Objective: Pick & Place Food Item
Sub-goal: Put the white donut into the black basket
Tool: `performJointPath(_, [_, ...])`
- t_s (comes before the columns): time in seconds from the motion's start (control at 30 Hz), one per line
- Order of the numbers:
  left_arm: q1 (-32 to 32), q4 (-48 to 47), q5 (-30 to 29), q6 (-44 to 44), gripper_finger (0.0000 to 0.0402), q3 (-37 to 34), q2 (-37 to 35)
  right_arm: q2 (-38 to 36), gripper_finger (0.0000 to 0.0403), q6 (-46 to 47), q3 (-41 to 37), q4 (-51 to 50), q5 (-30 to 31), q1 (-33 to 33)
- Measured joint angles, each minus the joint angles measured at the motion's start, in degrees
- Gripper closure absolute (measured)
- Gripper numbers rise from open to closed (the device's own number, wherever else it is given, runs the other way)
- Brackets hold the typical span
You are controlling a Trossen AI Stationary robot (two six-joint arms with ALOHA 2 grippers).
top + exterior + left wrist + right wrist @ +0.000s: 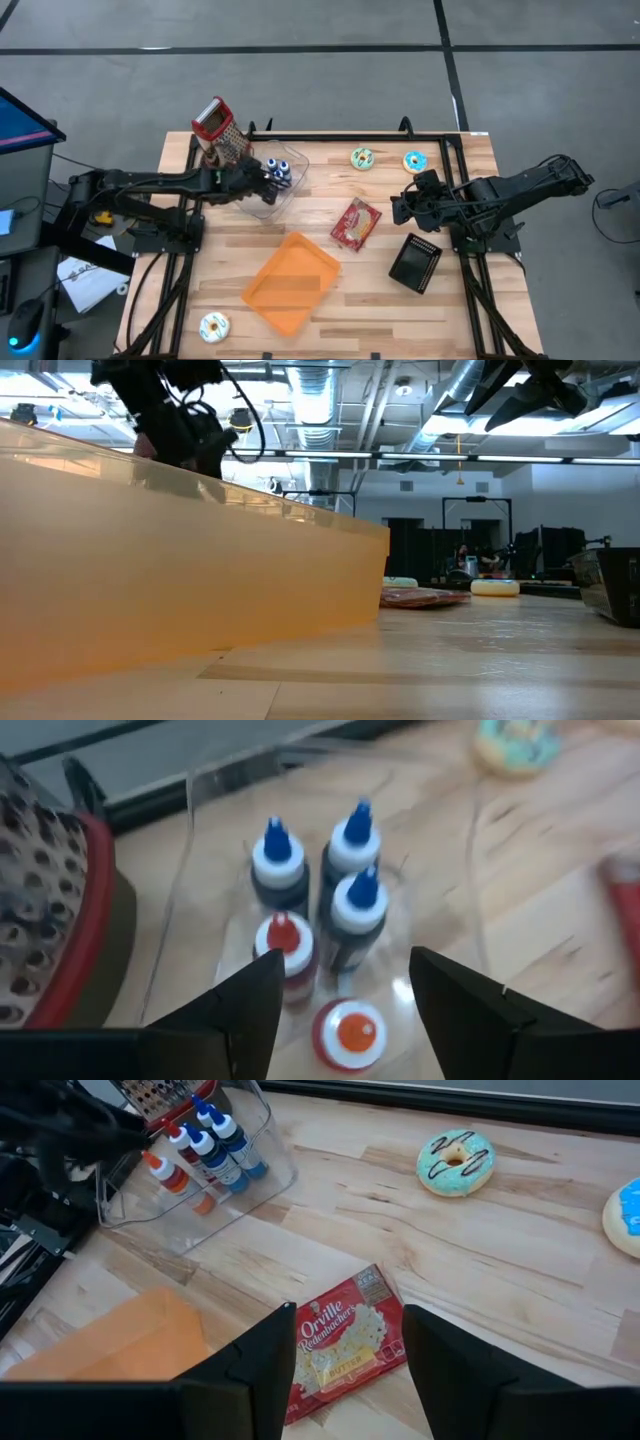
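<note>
Two arms: we have both over the table, the left one at work at the far left and the right one waiting at the right side.
Left gripper (340, 1000): we hold it just above the clear bin (268, 190), jaws spread and nothing between them; it points down at the small bottles, which suggests we are either lining up on one or have just let one go. We cannot tell which.
Bottles (330, 900): five stand close together inside the clear bin, three blue-capped and two red or orange-capped. We judge they are bunched there because the bin is their container.
Right gripper (345, 1350): we keep it parked with its jaws apart and empty, hanging to the right of the popcorn bag (345, 1342), so it stays clear of the left arm's work.
Popcorn bag, on the table: it lies flat near the middle, to the right of the orange tray (290, 283), touching neither gripper.
Orange tray, role: it sits empty at the near middle, tilted to the table edge; we take it as a likely drop place, though nothing confirms that.
Donuts: two lie at the far edge (362, 158) (414, 161) and one at the near left (214, 326), all well apart from both grippers.
Grater (215, 125): it stands at the far left corner, just beside the bin.
Black basket (415, 262): it rests near the right arm's base.
</note>
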Motion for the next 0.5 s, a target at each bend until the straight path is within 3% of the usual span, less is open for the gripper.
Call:
performJointPath(0.17, [-1.0, 4.5, 0.0, 2.0, 0.0187, 0.0, -6.7, 0.0, 0.0228, 0.0, 0.0, 0.0, 0.0, 0.0])
performJointPath(0.27, [-2.5, 10.7, 0.4, 7.7, 0.0187, 0.0, -10.8, 0.0, 0.0228, 0.0, 0.0, 0.1, 0.0, 0.0])
performJointPath(0.4, [-5.9, 19.6, 6.8, 21.4, 0.0187, 0.0, -15.4, 0.0, 0.0228, -0.5, 0.0, 0.2, 0.1, 0.0])
performJointPath(0.5, [-8.6, 22.2, 11.2, 25.0, 0.0187, 0.0, -17.6, 0.0, 0.0228, -0.6, 0.0, 0.2, 0.1, 0.0])
